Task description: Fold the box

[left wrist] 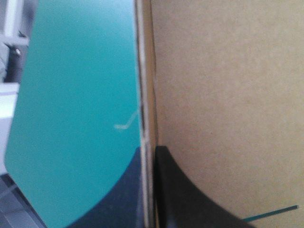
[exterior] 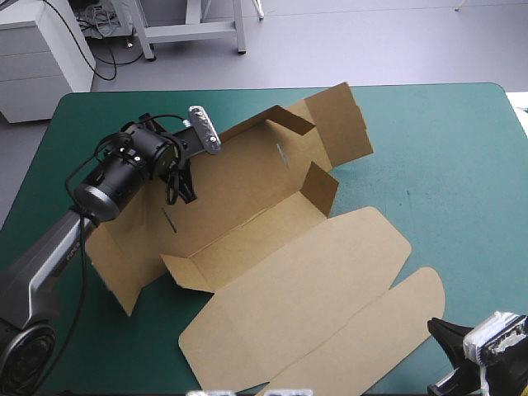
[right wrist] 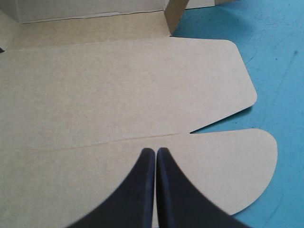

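At the left end of the brown cardboard box (exterior: 247, 198), the left end effector (exterior: 177, 188) is clenched on the edge of a board panel. One black finger lies on each face with the sheet pinched between them. The grip looks meant to stand that wall up and steady it while the tray takes shape.

The box itself lies on a slant at the middle of the teal-green worktop (exterior: 445, 165), with its walls partly raised around the tray floor. At the box's right end a short side wall (exterior: 323, 186) stands upright, not visibly tucked into anything. From the tray's near side the broad lid panel (exterior: 305, 276) lies flat on the cover, with its rounded tuck flap (exterior: 388, 326) outermost, so the inside is open to work on.

Near that flap, off the box's near right corner, the right end effector (exterior: 445, 337) has its fingers pressed together in a point and grasps nothing. Its wrist view looks across the flat lid toward the tray. That station appears chosen to stay clear of the wall-raising while remaining within reach of the lid. The fold seems about midway, with the walls yet to be locked.
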Available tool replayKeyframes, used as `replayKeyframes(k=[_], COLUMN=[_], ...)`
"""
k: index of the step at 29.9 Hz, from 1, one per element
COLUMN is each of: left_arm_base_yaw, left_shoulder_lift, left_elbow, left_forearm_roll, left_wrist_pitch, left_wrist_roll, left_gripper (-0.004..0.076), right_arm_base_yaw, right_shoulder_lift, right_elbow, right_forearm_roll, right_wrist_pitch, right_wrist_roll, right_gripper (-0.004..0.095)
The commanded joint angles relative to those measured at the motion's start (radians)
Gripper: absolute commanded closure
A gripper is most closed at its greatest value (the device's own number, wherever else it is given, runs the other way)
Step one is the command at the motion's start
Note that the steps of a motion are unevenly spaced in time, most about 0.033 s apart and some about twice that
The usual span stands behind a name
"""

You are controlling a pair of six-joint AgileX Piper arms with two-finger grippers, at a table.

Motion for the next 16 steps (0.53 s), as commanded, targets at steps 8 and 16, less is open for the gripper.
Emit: replayKeyframes(k=[8, 16], left_arm_base_yaw=[-0.191, -0.198], left_shoulder_lift=[-0.046, -0.118], left_elbow=[-0.026, 0.115], left_forearm_roll=[0.066, 0.055], left_wrist_pitch=[-0.133, -0.305], left_wrist_roll=[0.12, 0.184], left_gripper=[0.0732, 0.0732], right_arm_base_yaw=[-0.001, -0.001], right_shoulder_lift=[0.013, 0.013], right_elbow=[-0.021, -0.021], right_forearm_roll=[-0.001, -0.006], right_wrist_pitch=[-0.072, -0.072], right_wrist_roll=[-0.001, -0.001], right_gripper=[0.092, 0.092])
